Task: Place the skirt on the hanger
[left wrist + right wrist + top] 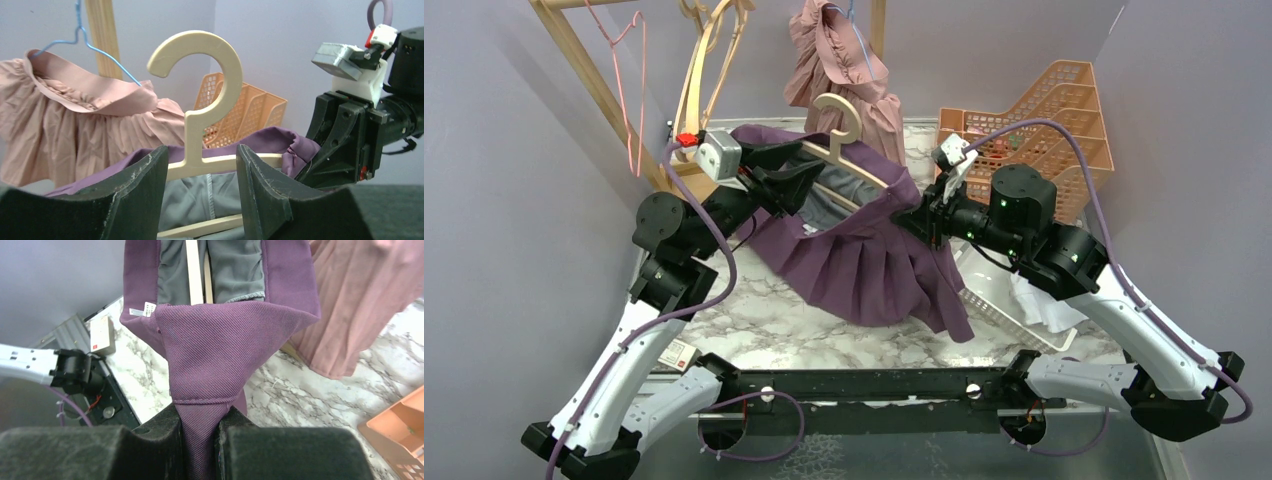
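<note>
The purple pleated skirt [874, 265] hangs above the marble bench [764, 310] at the centre of the top view. The bar of the cream hanger [194, 131] sits inside its waistband. The right jaws are clenched on the waistband's right end. The left jaws stand apart, released, on either side of the hanger's neck. A pink dress [834, 60] hangs at upper centre, and an orange basket [1064, 100] sits at upper right.
</note>
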Robot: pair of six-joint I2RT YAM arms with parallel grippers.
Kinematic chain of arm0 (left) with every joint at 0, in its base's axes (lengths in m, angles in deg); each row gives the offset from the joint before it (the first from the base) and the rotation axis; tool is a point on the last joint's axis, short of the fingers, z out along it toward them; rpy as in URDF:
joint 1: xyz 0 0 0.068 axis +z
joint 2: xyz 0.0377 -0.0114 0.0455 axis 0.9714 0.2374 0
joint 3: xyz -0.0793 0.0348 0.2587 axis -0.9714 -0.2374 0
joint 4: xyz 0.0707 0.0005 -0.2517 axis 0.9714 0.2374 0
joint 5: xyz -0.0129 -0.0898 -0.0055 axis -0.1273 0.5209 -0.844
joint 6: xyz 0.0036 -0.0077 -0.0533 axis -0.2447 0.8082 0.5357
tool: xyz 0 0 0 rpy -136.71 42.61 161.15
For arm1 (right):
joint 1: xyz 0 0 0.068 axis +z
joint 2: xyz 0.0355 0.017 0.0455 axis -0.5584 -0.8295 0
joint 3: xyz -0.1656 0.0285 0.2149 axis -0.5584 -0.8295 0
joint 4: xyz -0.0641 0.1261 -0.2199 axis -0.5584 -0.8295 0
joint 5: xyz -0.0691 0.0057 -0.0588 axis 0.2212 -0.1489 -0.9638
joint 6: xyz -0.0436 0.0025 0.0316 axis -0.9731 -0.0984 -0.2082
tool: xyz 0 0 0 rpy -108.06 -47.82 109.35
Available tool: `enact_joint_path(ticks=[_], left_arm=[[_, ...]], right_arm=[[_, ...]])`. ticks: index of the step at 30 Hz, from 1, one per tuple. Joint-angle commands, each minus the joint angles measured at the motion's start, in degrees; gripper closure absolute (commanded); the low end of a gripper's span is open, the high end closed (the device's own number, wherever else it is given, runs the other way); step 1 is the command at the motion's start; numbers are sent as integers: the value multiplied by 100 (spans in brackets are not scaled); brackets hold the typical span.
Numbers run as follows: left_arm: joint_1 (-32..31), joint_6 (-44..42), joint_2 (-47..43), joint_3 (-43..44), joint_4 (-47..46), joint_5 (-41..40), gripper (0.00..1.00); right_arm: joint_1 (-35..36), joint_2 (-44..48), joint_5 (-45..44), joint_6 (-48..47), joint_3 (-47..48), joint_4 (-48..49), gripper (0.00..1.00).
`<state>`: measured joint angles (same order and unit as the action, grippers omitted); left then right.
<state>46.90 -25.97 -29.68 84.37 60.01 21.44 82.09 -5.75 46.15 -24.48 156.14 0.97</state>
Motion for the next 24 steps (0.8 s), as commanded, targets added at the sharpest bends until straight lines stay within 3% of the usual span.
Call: enact_joint_path(ticks=[1, 13, 19, 24], left_arm=[[3, -269, -122, 362, -41, -665, 45], [-4, -1427, -913, 663, 263, -3113, 45], [9, -1624, -1241, 623, 419, -3383, 45], [7, -1193, -1523, 298, 801, -3482, 45]], right_arm=[[-35, 60, -711, 182, 309, 1191, 99], [-37, -1169, -1779, 278, 1851, 1190, 99], [-24, -2053, -2024, 756, 2839, 1195, 99], [-24, -2815, -2345, 1234, 3727, 984, 99]])
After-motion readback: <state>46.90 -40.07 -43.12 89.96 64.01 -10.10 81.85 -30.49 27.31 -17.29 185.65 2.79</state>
